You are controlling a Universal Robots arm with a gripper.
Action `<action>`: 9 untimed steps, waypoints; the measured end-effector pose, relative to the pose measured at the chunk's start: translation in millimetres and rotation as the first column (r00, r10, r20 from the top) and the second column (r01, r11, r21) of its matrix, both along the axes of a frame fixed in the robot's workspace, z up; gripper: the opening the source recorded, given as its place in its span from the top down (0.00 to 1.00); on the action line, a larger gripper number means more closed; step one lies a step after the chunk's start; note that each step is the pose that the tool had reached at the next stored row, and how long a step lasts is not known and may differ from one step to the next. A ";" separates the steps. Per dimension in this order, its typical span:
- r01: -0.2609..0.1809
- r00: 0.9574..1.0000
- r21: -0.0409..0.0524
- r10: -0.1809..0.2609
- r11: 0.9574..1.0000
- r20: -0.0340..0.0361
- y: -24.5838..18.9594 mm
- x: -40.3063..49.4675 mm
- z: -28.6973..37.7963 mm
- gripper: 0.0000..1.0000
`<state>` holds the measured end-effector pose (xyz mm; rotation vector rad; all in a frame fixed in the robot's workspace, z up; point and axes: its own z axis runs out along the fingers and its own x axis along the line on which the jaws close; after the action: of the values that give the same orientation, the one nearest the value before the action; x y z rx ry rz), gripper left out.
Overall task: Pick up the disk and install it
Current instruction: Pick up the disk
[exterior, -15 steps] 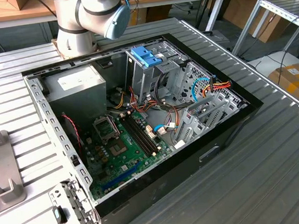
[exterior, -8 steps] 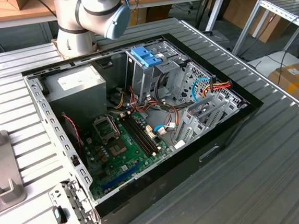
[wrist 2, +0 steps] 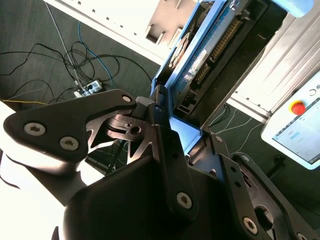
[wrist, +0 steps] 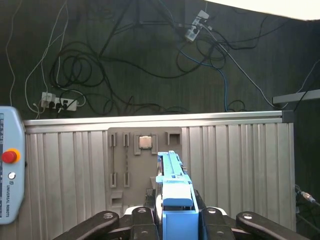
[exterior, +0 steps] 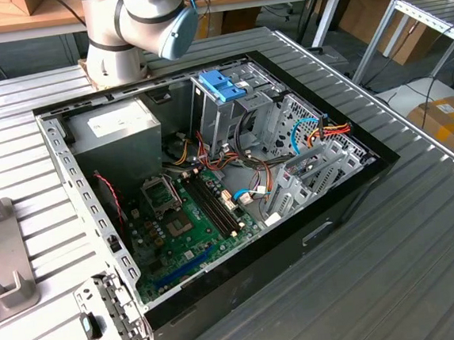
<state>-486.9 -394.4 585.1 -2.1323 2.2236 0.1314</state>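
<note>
Item: disk [wrist: 174, 195], pinched edgewise between fingers [wrist 2: 167, 150]; advisable: keep it square to drive cage [exterior: 242, 113] when seating.

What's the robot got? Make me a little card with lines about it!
gripper: shut on the disk
disk: light-blue rails, in the gripper, not yet installed
computer case: open, lying on the ribbed table
inside case: green motherboard, grey power supply, blue bracket
</note>
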 end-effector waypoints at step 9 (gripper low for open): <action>0.000 1.000 0.000 0.000 1.000 0.000 -1.2 2.2 -0.9 0.63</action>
<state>-484.7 -395.6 584.2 -2.1324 2.2237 0.1312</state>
